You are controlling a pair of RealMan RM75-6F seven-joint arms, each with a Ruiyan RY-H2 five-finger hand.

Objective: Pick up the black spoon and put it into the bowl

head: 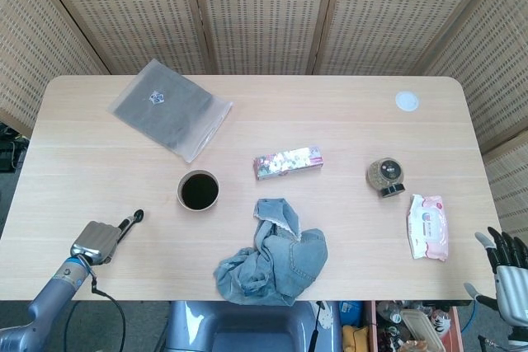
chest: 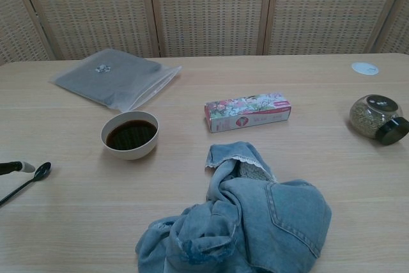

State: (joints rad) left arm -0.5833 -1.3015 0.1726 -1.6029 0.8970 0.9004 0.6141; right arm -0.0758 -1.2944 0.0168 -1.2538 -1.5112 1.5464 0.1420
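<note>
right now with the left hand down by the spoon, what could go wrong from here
1. The black spoon lies flat on the table, thin and low; the left hand may slide over it or nudge it away instead of grasping it.
2. The bowl holds dark liquid; dropping the spoon in could splash it.
3. The spoon sits near the table's front left edge, so a push could send it off.

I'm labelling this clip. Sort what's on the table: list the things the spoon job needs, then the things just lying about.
Job: spoon, lying on the table beside the left hand; bowl of dark liquid.

Lying about: grey pouch, flowered box, denim cloth, jar, wipes pack, white disc.
</note>
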